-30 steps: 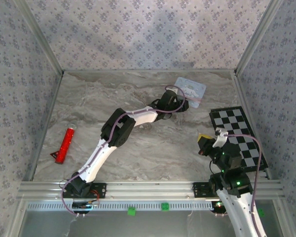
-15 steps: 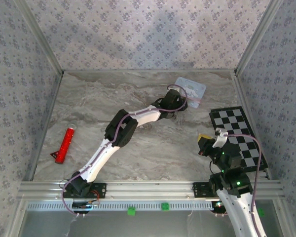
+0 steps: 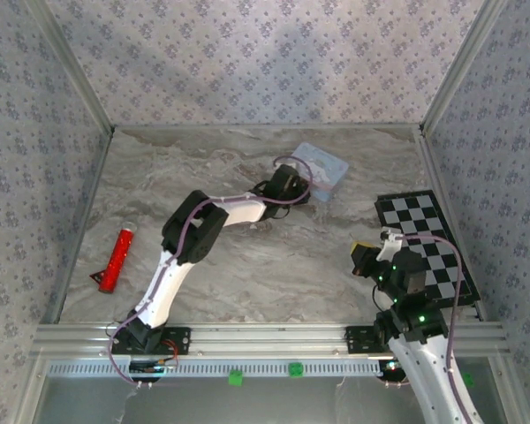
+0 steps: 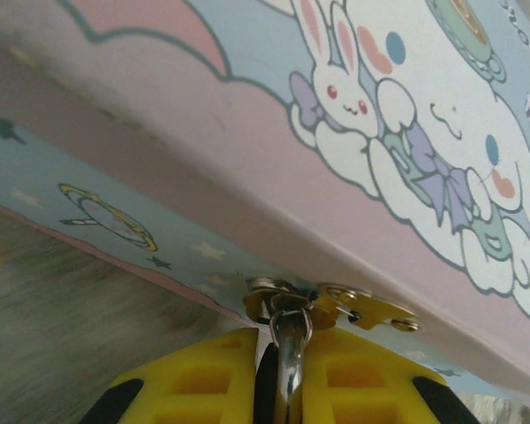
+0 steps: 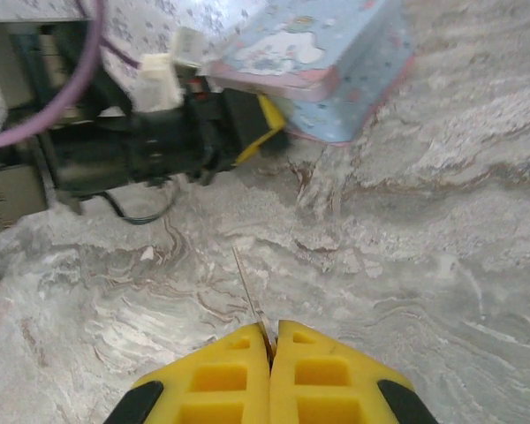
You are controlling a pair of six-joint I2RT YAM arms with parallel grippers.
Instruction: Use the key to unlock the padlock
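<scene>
**Lock pinched, key in hand, nothing opened yet**

The left gripper (image 4: 285, 339) is clenched on the padlock (image 4: 288, 358). The lock's silver shackle hangs through the brass hasp (image 4: 358, 309) on the blue cartoon tin (image 3: 325, 168), which lies at about 1 o'clock on the table (image 3: 274, 265). Its body is hidden between the yellow pads. The right gripper (image 5: 271, 332) sits at about 4 o'clock, well apart from the lock. It is clamped on a thin metal sliver that I take for the key (image 5: 247, 287), seen edge-on and pointing to 11 o'clock in the right wrist view. As I judge it, both things are now gripped. What is left is to carry the key across, find the keyhole, insert and turn the key, and free the shackle.
</scene>
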